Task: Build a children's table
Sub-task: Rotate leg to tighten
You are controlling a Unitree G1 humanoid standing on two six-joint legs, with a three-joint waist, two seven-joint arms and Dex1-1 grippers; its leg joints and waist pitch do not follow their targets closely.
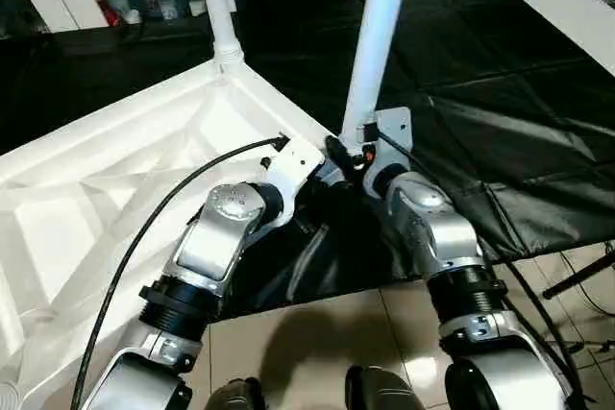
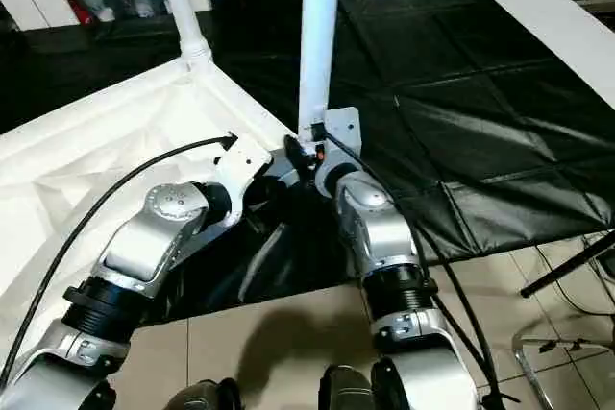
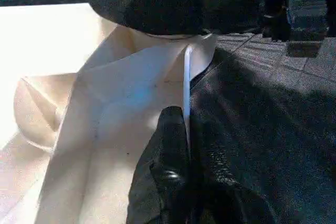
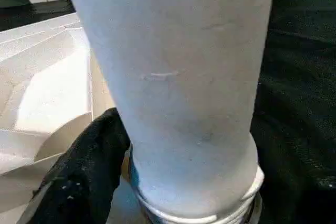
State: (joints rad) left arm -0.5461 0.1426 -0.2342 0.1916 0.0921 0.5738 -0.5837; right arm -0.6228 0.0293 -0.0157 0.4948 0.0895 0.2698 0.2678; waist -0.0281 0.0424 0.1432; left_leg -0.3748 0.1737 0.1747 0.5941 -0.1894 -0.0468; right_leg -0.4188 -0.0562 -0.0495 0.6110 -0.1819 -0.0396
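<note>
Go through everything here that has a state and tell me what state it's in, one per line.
Table top: upside down, ribbed underside up.
Far leg: upright in its corner socket.
Near leg: upright at the near corner.
Left gripper: pinching the top's rim.
Right gripper: at the near leg's base.

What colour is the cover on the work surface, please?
Black cover, seen best in the right eye view.

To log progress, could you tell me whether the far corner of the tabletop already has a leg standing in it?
Yes, a white leg stands upright in the far corner socket of the tabletop.
</note>
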